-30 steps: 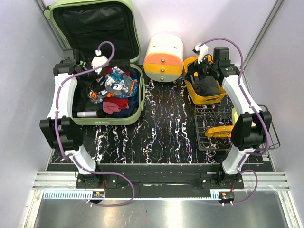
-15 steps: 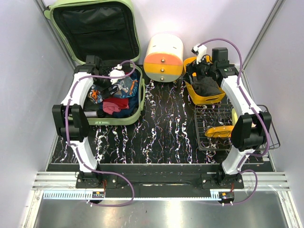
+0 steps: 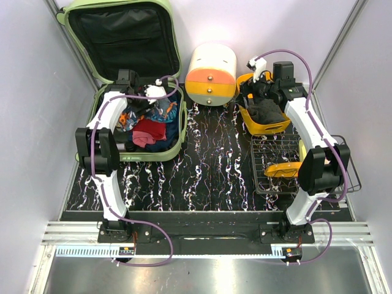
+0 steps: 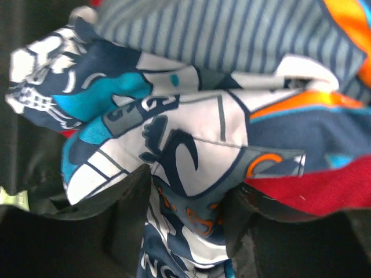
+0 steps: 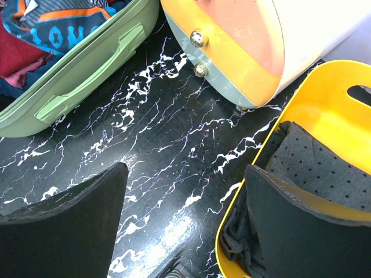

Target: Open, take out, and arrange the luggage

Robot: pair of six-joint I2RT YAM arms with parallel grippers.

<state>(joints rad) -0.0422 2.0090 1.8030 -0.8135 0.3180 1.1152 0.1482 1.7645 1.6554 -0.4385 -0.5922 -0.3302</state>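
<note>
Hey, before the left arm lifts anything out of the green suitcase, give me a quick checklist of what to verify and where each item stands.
1. Lid of the luggage open: ok, swung back with the black lining showing.
2. Placement of the left hand at the patterned garment: ok, fabric sits between its fingers.
3. Grip firm enough to lift: cannot tell.
4. Garment free of its neighbours: cannot tell; the striped cloth and the red cloth lie against it.
5. Readiness of the right hand: ok, open and empty above the table, beside the yellow bin.
</note>
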